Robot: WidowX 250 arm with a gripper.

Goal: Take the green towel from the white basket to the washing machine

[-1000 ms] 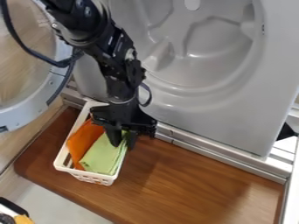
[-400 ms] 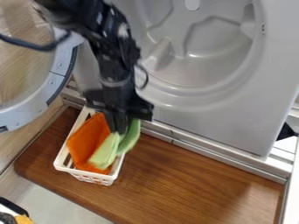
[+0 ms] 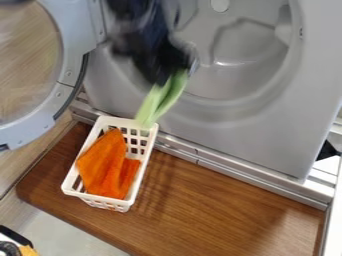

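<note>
The black arm (image 3: 137, 25) comes in from the top edge, left of the middle, and its gripper (image 3: 167, 75) hangs in front of the grey washing machine (image 3: 234, 135), at the lower left part of the round opening. The jaws are closed on the green towel (image 3: 161, 100), pinching it by its upper end. The towel hangs from them in a narrow, folded strip that slants down and to the left. It is above the inside of the basket, out of the pile, and its lower tip comes down by the far rim, close to the right corner there; whether the tip touches the rim, one cannot tell.

The white basket (image 3: 71, 177) stands upright on the brown wooden desk (image 3: 214, 200), just beside the base of the machine, with its long sides running from the far end toward the lower left. An orange cloth (image 3: 103, 165) lies inside it, folded and rumpled, mostly in the near part and along the left side, while slotted white wall and floor show at the far right.

The round door (image 3: 70, 65) of the machine stands open at the left, its clear middle showing pale wood behind. In the lower left corner sits a yellow item (image 3: 27, 251) beside a dark round one (image 3: 9, 248)
</note>
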